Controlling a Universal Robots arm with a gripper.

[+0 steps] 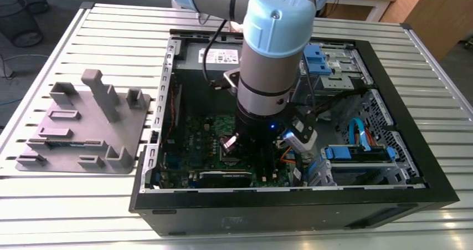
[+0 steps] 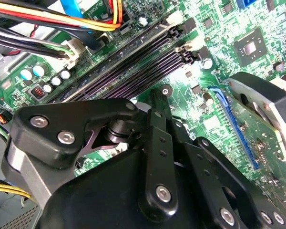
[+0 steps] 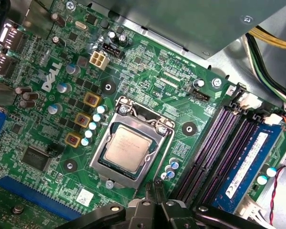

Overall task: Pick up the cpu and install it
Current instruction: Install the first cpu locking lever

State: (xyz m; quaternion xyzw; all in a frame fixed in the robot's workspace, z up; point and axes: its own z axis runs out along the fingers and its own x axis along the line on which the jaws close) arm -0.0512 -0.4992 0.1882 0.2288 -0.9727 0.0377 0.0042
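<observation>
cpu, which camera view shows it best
The first wrist view: the cpu lies in full sight, seated in the socket frame on the motherboard. In the exterior view the arm covers that area; the second wrist view looks past the gripper at memory slots.

A slatted metal table (image 1: pixel 74 205) carries an open black computer case (image 1: pixel 296 205); beside it, a grey plastic tray (image 1: pixel 81 128) with upright posts.
</observation>
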